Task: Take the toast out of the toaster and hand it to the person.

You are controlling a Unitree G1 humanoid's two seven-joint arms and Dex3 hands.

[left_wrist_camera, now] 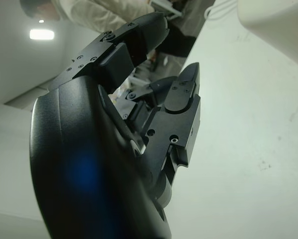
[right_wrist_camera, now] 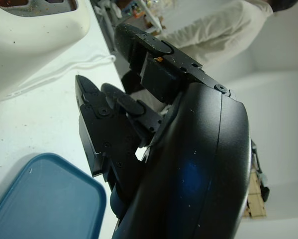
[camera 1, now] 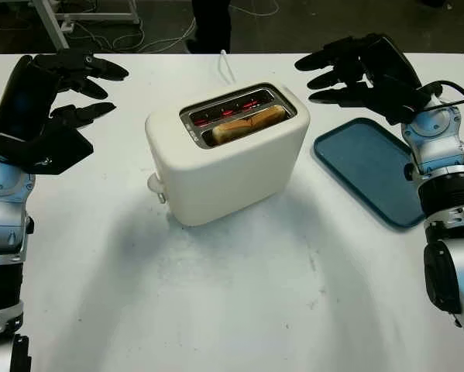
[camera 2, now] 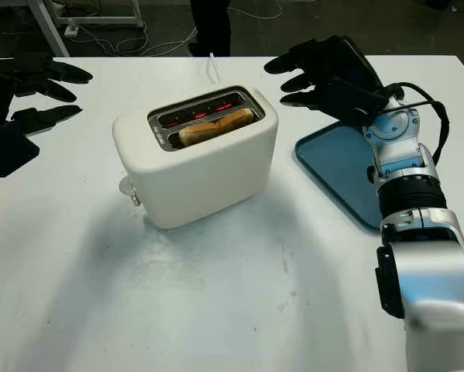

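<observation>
Bright overhead light, soft shadows beneath toaster [camera 1: 224,155], blurred wrist backgrounds.

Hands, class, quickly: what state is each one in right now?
Left hand: open, raised left of the toaster.
Right hand: open, above the tray.

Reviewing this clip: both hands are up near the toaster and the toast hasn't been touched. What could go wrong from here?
1. The rear slot glows red beside the toast, so fingers reaching in may meet hot elements.
2. The toast sits low in the toaster, offering little to pinch; it could crumble or slip.
3. The open right hand is above the blue tray, the open left hand far off; a sideways push could slide the toaster.
</observation>
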